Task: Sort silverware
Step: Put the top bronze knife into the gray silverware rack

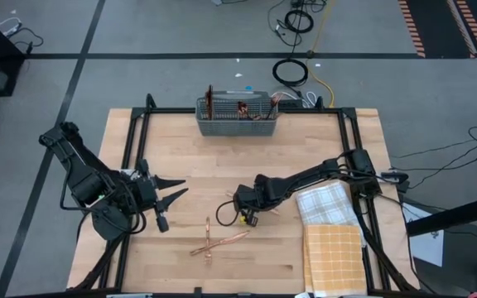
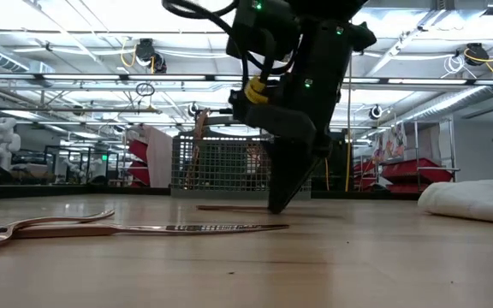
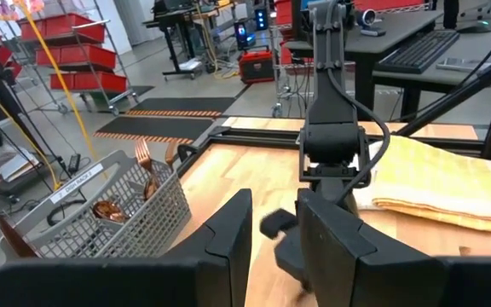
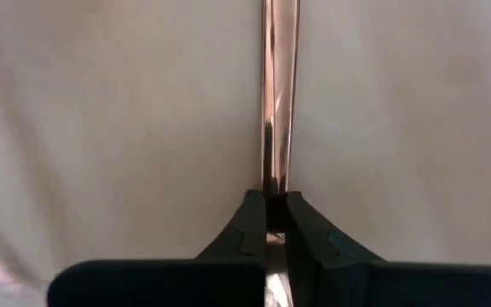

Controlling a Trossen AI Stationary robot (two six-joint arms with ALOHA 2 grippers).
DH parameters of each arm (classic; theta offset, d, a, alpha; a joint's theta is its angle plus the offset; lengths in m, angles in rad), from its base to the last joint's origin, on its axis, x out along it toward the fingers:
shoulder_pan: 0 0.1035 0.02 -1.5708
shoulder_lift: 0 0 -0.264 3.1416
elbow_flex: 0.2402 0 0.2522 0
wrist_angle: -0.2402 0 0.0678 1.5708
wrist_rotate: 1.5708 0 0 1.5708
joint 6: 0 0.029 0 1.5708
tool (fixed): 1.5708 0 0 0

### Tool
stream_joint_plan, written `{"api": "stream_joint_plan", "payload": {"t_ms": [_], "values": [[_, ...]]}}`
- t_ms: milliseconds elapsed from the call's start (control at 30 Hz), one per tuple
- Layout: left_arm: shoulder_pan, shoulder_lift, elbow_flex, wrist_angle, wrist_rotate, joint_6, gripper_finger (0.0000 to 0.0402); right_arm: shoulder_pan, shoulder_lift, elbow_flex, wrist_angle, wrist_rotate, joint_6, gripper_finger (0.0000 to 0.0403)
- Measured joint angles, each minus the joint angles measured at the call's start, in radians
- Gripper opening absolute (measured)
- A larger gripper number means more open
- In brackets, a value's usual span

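The mesh caddy [image 1: 238, 117] stands at the table's [image 1: 180, 174] far edge with cutlery upright in it. Nearer than the caddy, two loose pieces [image 1: 214, 240] lie crossed on the boards. To their right the folded cloths [image 1: 330, 232] lie.

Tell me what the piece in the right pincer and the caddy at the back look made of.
The utensil clamped in the right pincer looks like polished metal with a copper or rose-gold finish: it is thin and gives mirror-like streaks. Whether that colour is plating cannot be told. The caddy looks like grey moulded plastic, matte: an open grid shows through its walls.
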Motion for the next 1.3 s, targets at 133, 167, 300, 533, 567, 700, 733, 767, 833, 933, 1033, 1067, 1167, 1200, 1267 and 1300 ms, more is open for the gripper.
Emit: {"api": "stream_joint_plan", "payload": {"t_ms": [133,167,300,533,567,700,733,767,833,933,1033,1067,1167,1200,1267,1300], "values": [[0.0,0.0,0.0,0.0,0.0,0.0,0.0102,-0.003,-0.032,0.002,-0.024,0.035,0.007,0.0],[0.0,0.0,0.0,0.0,0.0,0.0,0.0102,-0.002,-0.041,0.002,-0.036,0.037,0.007,0.0],[0.0,0.0,0.0,0.0,0.0,0.0,0.0102,-0.012,-0.079,0.002,-0.042,0.059,-0.02,0.0],[0.0,0.0,0.0,0.001,0.0,0.0,0.0102,-0.079,-0.183,0.005,-0.088,0.159,-0.105,0.0],[0.0,0.0,0.0,0.0,0.0,0.0,0.0102,-0.097,-0.196,0.005,-0.088,0.166,-0.128,0.0],[0.0,0.0,0.0,0.001,0.0,-0.001,0.0102,-0.179,-0.26,0.005,-0.098,0.19,-0.216,0.0],[0.0,0.0,0.0,0.001,0.0,-0.001,0.0102,-0.199,-0.268,0.006,-0.101,0.192,-0.239,0.0],[0.0,0.0,0.0,0.001,0.0,-0.001,0.0102,-0.219,-0.281,0.008,-0.108,0.195,-0.26,0.0],[0.0,0.0,0.0,0.0,0.0,-0.014,0.0102,-0.252,-0.291,0.036,-0.155,0.223,-0.325,0.0001],[0.0,0.0,0.0,-0.001,0.0,-0.026,0.0102,-0.3,-0.292,0.128,-0.234,0.288,-0.455,0.0003],[0.0,0.0,0.0,0.001,0.0,-0.027,0.0102,-0.346,-0.281,0.226,-0.249,0.319,-0.569,0.0003],[0.0,0.0,0.0,0.001,0.0,-0.03,0.0102,-0.36,-0.276,0.257,-0.255,0.333,-0.602,0.0003],[0.0,0.001,0.0,-0.001,-0.002,-0.053,0.0102,-0.391,-0.27,0.351,-0.278,0.338,-0.641,0.0002],[0.0,0.001,0.0,-0.001,-0.003,-0.055,0.0102,-0.394,-0.27,0.371,-0.299,0.323,-0.641,0.0002],[0.0,0.001,0.0,-0.001,-0.005,-0.076,0.0102,-0.392,-0.271,0.395,-0.367,0.238,-0.626,0.0002],[0.0,0.001,0.0,-0.001,-0.004,-0.08,0.0102,-0.39,-0.271,0.398,-0.425,0.191,-0.617,0.0001]]}}
